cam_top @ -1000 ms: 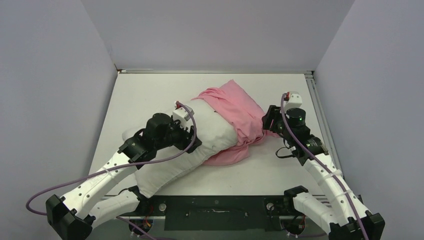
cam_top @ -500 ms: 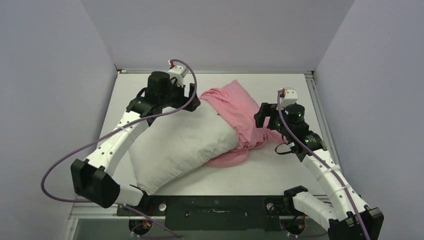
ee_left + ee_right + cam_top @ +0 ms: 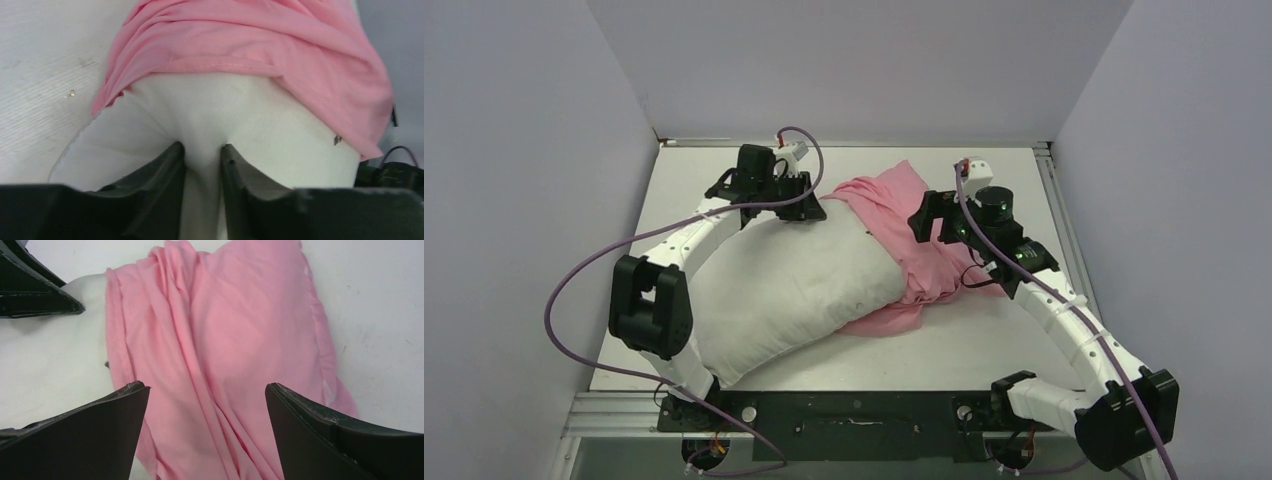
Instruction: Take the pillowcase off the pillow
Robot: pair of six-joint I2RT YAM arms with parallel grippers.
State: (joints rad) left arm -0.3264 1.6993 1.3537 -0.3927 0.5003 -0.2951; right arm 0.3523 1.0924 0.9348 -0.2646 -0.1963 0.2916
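Observation:
The white pillow [image 3: 784, 290] lies diagonally across the table. The pink pillowcase [image 3: 904, 215] is bunched over its far right end, with the rest of the pillow bare. My left gripper [image 3: 809, 207] is at the pillow's far edge, just left of the pillowcase hem. In the left wrist view it [image 3: 202, 147] is shut on a pinched fold of the pillow [image 3: 240, 110], below the pink hem [image 3: 260, 45]. My right gripper [image 3: 929, 222] hovers over the pillowcase. In the right wrist view it [image 3: 207, 387] is open and empty above pink folds [image 3: 235, 330].
Loose pink fabric spills onto the white table [image 3: 984, 340] at the pillow's right side. Grey walls close in the left, back and right. A metal rail [image 3: 1054, 200] runs along the table's right edge. The left finger [image 3: 35, 290] shows in the right wrist view.
My left arm swung from the pillow's near middle up to its far edge and closed on it. My right gripper moved left and farther back, over the pillowcase.

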